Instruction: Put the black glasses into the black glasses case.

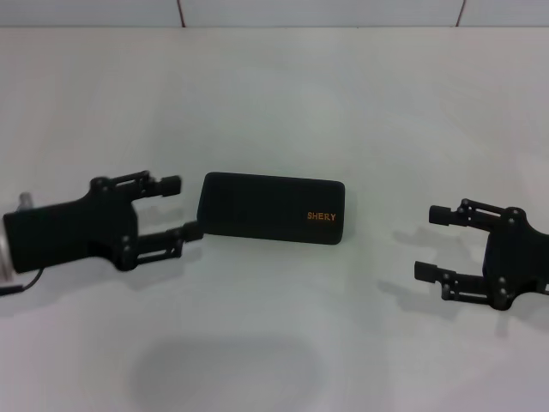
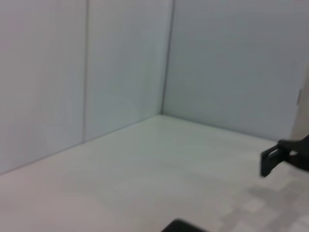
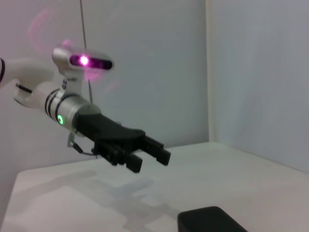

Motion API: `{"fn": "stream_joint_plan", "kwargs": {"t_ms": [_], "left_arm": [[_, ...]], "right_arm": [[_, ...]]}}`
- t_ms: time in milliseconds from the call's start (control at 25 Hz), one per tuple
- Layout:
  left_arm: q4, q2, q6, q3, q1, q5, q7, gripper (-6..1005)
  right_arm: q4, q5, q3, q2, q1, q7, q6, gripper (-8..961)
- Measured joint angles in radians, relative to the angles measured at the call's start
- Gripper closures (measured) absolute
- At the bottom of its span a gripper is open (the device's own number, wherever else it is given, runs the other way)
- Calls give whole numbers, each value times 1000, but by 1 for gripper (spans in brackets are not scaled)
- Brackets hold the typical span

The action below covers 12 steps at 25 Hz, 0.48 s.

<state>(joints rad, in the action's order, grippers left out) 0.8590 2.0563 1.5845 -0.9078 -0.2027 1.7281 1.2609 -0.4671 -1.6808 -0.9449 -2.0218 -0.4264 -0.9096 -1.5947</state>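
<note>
A plain white table [image 1: 274, 103] fills the head view, with pale wall panels [image 2: 120, 63] rising behind it and meeting in a corner in the left wrist view.

The black glasses case [image 1: 272, 209] lies flat near the middle of the table, its lid down, with orange lettering near its right end. What it holds cannot be seen. The black glasses do not show in any view.

The left gripper [image 1: 187, 207] hovers at the case's left end with its fingers spread apart; the lower fingertip sits right at the case's left edge, though contact cannot be judged. In the right wrist view it hangs above the table, up and away from the case corner. The right gripper [image 1: 429, 243] is well to the right of the case, fingers apart, holding nothing.
</note>
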Motion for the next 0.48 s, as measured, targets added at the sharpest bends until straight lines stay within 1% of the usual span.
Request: {"fn": "stream_joint_plan", "kwargs": {"t_ms": [40, 120, 360, 480], "left_arm": [[-14, -2, 0, 9, 7, 4, -19, 349], [-51, -3, 1, 30, 22, 11, -67, 308], [-183, -6, -6, 96, 62, 24, -192, 185], [-223, -7, -15, 113, 72, 48, -226, 123]], "right_arm": [[0, 0, 0, 0, 4, 5, -6, 202], [7, 0, 0, -2, 15, 26, -17, 202], [124, 6, 9, -3, 21, 149, 6, 202], [173, 7, 9, -4, 21, 214, 31, 202]]}}
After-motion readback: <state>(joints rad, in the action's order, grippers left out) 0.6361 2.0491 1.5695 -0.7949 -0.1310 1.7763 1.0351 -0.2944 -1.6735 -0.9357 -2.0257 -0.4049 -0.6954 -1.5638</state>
